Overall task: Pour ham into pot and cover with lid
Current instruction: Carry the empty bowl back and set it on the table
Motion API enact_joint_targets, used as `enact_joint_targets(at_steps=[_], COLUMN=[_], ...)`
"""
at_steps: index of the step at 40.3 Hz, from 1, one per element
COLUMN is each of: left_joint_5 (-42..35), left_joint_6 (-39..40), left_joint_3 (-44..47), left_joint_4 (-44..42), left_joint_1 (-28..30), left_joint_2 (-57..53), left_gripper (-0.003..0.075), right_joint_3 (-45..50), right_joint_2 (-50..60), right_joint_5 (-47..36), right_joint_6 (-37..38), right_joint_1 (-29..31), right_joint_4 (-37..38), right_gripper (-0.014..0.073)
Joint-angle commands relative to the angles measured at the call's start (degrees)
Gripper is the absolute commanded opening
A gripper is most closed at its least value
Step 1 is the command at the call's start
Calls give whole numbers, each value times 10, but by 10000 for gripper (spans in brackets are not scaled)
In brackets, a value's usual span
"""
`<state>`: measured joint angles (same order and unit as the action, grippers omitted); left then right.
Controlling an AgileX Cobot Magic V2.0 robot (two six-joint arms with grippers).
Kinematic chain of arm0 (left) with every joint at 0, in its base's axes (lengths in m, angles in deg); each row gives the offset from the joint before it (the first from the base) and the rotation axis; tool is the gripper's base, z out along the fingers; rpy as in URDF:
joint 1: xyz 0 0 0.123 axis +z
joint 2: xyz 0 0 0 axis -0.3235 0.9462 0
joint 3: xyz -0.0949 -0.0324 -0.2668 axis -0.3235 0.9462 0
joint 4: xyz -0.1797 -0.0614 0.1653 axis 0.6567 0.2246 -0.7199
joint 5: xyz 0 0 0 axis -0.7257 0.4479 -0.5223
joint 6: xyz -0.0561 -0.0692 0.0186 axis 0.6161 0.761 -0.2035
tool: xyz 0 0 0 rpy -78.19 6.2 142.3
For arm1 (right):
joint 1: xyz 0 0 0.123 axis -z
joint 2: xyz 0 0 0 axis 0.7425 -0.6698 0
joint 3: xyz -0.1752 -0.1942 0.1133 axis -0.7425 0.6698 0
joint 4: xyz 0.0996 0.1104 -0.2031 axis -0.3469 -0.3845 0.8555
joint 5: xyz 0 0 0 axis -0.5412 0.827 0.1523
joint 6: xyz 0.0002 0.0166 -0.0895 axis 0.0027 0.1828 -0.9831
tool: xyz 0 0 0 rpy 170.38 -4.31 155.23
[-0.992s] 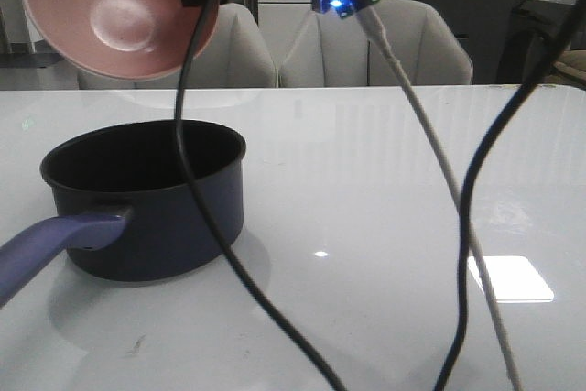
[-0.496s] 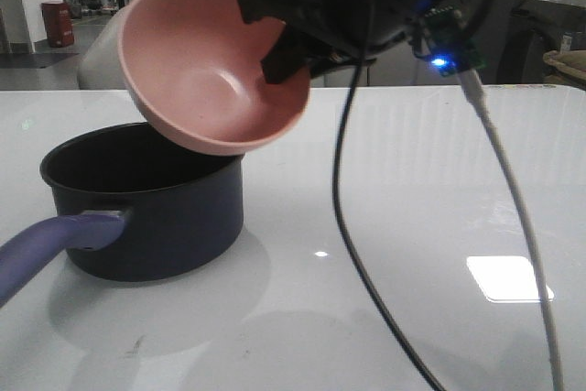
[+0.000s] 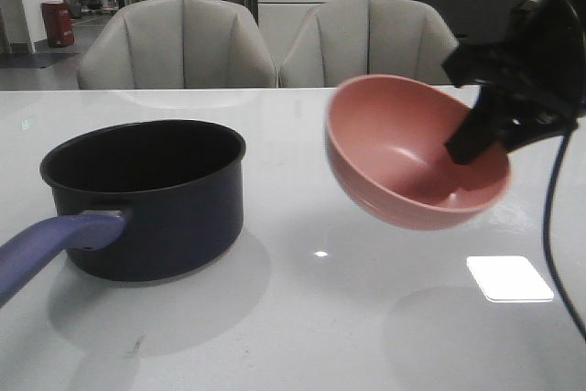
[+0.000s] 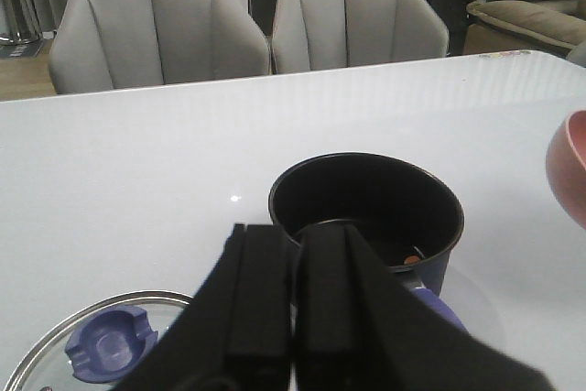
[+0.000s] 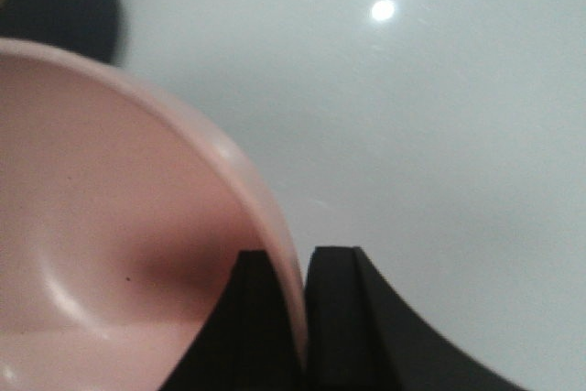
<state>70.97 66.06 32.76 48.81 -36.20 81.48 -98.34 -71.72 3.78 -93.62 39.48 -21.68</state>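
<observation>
From the front camera I log the pot (image 3: 146,199) at nine o'clock on the white table (image 3: 366,336), upright, its long handle (image 3: 50,244) running toward seven o'clock. My left wrist camera shows a small orange piece of ham (image 4: 412,260) on the pot's black floor, close to the wall. In that same view the lid (image 4: 101,354) lies flat on the table just beside the pot, knob up, partly hidden behind my left gripper (image 4: 291,354). That gripper's fingers are pressed together with nothing between them.

At three o'clock in the front view my right gripper (image 3: 476,139) holds the pink bowl (image 3: 412,157) above the table, well apart from the pot, tilted with its mouth facing the camera. The right wrist camera confirms the fingers pinched on the bowl's rim. The bowl's visible interior shows no ham.
</observation>
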Motion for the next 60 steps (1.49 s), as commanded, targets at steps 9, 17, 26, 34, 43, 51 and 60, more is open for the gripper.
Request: enact_joint_targets(at_steps=[9,17,26,34,43,51,60], left_joint_5=[-47,-47,-47,-47,-47,-47,-47], left_joint_6=[1,1,1,1,1,1,1], left_joint_3=[-16,-16,-16,-16,-16,-16,-16], left_joint_4=[3,3,3,3,3,3,3], left_joint_1=[-5,-5,-5,-5,-5,-5,-5], left_joint_2=[8,8,8,8,8,8,8], left_gripper=[113,113,113,113,114,114,114], right_joint_3=[-25,-76,-119,-141,-152,-148,-92], right_joint_2=[14,-25,-66,-98,-89,-17,125], right_joint_5=[64,138,165,172,161,163,103], right_joint_6=[282,293,293,291,267,228,200], right_joint_1=[42,59,60,60,59,59,55], right_joint_4=[271,256,231,228,231,231,229], right_gripper=[138,139,148,274,423,423,423])
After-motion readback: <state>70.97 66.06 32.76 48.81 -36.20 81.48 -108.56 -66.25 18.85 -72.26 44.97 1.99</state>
